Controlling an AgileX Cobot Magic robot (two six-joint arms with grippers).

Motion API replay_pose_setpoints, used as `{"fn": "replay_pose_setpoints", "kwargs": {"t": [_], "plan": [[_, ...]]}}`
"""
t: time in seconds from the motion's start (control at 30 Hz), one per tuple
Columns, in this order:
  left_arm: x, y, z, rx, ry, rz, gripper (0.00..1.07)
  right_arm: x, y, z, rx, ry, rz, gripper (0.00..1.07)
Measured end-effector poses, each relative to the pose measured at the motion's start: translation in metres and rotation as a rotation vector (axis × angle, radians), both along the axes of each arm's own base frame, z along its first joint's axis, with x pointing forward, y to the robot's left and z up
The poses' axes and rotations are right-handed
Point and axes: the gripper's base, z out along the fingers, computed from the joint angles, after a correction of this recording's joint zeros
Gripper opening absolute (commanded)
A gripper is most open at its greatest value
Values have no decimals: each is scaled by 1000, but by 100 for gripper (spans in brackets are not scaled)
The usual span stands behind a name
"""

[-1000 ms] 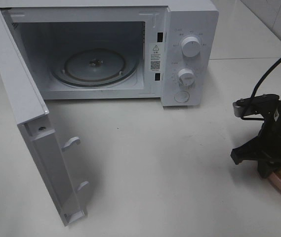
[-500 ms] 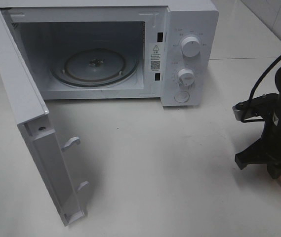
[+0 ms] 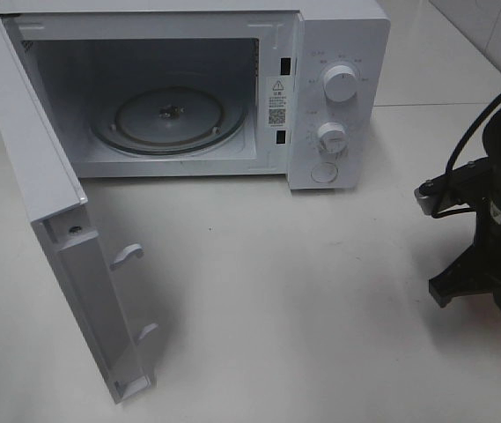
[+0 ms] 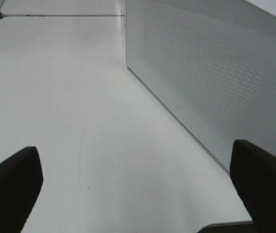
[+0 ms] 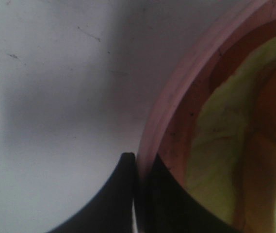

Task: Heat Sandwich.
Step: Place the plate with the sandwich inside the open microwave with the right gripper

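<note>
In the right wrist view my right gripper [image 5: 140, 194] is shut on the rim of the round pink plate [image 5: 176, 97], one finger outside the rim and one inside. The sandwich [image 5: 225, 131] lies on that plate as a blurred pale yellow-green and brown mass. In the high view the right arm [image 3: 497, 229] stands at the far right edge and hides the plate and the sandwich. My left gripper [image 4: 138, 194] is open, with nothing between its dark fingertips [image 4: 11, 189]. It faces the white microwave's open door.
The microwave [image 3: 338, 53] stands at the back of the white table. Its door [image 3: 56, 220] is swung wide open toward the front left, and the glass turntable [image 3: 169, 119] inside is bare. Two dials [image 3: 338, 84] sit on its right panel.
The right arm has shifted to the right, toward the frame's edge. The pink plate seen under it earlier has slipped from the high view. The left gripper stays open.
</note>
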Motion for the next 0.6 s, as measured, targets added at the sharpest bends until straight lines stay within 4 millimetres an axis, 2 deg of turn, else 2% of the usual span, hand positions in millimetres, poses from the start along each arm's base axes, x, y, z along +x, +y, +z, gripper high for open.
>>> {"fn": "replay_pose_setpoints", "kwargs": {"t": [0.33,0.6], "plan": [[0,0,0,0,0,0,103,-7,4,17,-13,-33,21,0],[0,0,0,0,0,0,103,-17,25,19,-37,-8,113,0]]}}
